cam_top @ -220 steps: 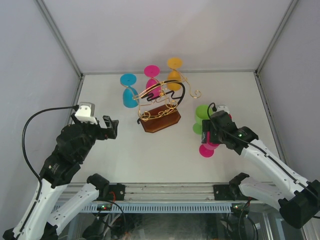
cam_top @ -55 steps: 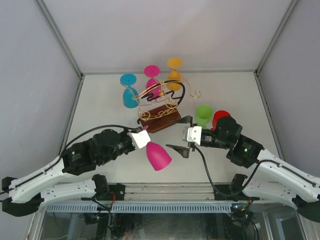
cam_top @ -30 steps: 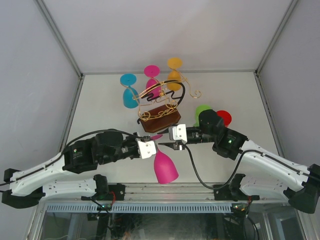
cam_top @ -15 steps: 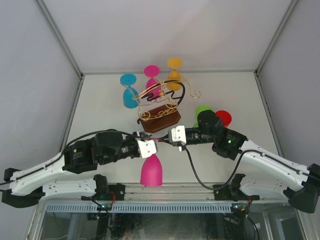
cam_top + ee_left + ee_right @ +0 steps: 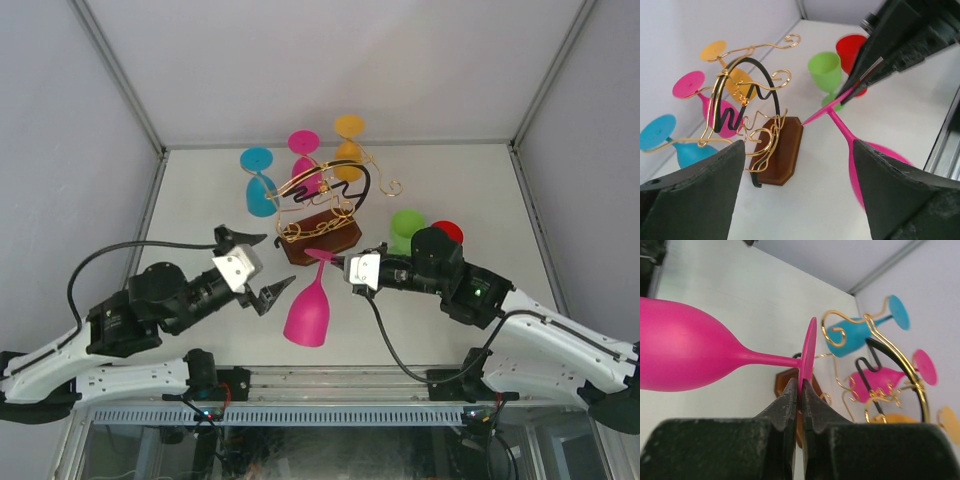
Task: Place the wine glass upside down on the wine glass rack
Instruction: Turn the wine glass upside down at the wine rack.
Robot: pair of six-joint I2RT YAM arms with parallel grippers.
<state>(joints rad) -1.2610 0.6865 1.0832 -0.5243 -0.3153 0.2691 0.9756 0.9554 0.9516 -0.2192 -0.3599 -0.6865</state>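
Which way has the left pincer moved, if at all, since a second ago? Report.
Yes. The left pincer has drawn back leftward, from just below the wine glass rack to its left side.

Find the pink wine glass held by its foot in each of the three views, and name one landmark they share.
Top external: pink wine glass low centre, foot in the right pincer.
Left wrist: pink wine glass right of centre, stem slanting down to the bowl.
Right wrist: pink wine glass across the left half, sideways, foot edge pinched.
Shared landmark: the wine glass rack, beyond the glass.
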